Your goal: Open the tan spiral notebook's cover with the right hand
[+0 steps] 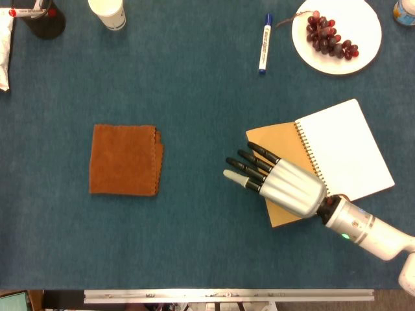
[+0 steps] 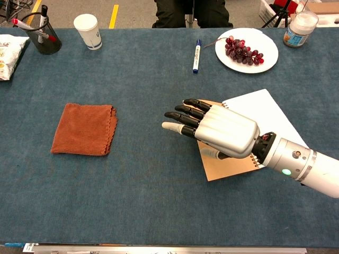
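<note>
- My right hand (image 1: 288, 188) is hovering palm-down over the tan cover (image 1: 275, 144) of the spiral notebook (image 1: 343, 152), and my fingers (image 1: 249, 170) are stretching out straight and slightly apart toward nine o'clock, holding nothing.
- The notebook is lying open on the blue counter (image 1: 194, 246), at about four o'clock from the counter's middle; the cover is spreading out at nine o'clock of the wire spiral (image 1: 313, 159), and the white page (image 2: 262, 108) is lying at three o'clock of it.
- In the chest view my hand (image 2: 222, 132) is hiding most of the cover (image 2: 228, 164); whether my palm is touching the cover I cannot tell.
- My fingertips are reaching past the cover's outer edge, over bare counter.
- My left hand is not showing in either view.
- An orange-brown folded cloth (image 1: 124, 159) is lying well apart from the notebook, at nine o'clock of my hand.
- A white plate (image 1: 363, 35) with dark red grapes (image 1: 331, 35) is sitting at twelve o'clock of the notebook, near the far edge.
- A blue-capped marker (image 1: 264, 43) is lying just at nine o'clock of the plate.
- A white paper cup (image 1: 108, 13) and a black pen holder (image 1: 42, 19) are standing toward the far corner at eleven o'clock.
</note>
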Robot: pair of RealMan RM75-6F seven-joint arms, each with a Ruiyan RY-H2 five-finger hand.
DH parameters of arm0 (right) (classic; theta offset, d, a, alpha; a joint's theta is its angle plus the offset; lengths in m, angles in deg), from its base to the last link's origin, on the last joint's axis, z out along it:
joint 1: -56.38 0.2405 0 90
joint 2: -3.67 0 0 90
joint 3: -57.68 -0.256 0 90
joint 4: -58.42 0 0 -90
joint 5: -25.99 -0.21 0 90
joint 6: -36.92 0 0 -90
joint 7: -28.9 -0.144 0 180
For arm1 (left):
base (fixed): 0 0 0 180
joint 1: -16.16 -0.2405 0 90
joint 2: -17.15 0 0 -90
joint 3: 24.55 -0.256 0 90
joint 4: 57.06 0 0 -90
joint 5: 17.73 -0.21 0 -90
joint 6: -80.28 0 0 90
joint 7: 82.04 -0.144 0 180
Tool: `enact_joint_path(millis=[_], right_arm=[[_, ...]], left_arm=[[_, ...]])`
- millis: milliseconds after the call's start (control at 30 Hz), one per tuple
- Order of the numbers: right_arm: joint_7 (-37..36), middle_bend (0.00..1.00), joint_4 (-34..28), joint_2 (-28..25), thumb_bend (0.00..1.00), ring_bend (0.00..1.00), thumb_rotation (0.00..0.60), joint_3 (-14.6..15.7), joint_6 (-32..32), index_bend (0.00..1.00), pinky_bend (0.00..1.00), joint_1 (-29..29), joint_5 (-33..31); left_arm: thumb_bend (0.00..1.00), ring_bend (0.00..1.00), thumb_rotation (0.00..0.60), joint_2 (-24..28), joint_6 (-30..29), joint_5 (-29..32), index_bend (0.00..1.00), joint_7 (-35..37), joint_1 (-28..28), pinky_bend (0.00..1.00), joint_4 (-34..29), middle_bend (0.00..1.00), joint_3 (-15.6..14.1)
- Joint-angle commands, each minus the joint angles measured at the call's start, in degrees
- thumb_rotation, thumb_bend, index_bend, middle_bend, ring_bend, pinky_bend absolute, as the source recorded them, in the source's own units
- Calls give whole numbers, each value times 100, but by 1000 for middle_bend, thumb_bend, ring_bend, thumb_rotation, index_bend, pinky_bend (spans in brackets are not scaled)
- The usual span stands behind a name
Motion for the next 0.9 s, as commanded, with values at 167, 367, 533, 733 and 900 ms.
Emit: enact_joint_path(millis=[167,367,533,733,900], right_arm=[[152,0,140,295,0,0,600,-126,-513,0,77,22,-571],[107,0,-10,181,0,0,600,-189,-195,0,77,-61,-623],[138,0,-511,-404,0,0,600,-316,252,0,77,-289,-820],[180,15,-974,-1313,0,0,600,-288,878,0,77,-713,-953],[112,42,-1115,-1968,0,0,600,-259,1577,0,77,-1228,-1132]], left_arm=[[462,0,600,-21,19,1,0,13,1,11,23,0,-9],[462,0,600,-6,-43,-10,0,56,-16,11,35,0,7],[462,0,600,-1,-26,-28,0,74,20,11,40,0,28],[462,0,600,-30,10,-65,0,59,89,11,58,0,63],[462,0,600,-83,28,-13,0,-56,128,11,67,0,123]])
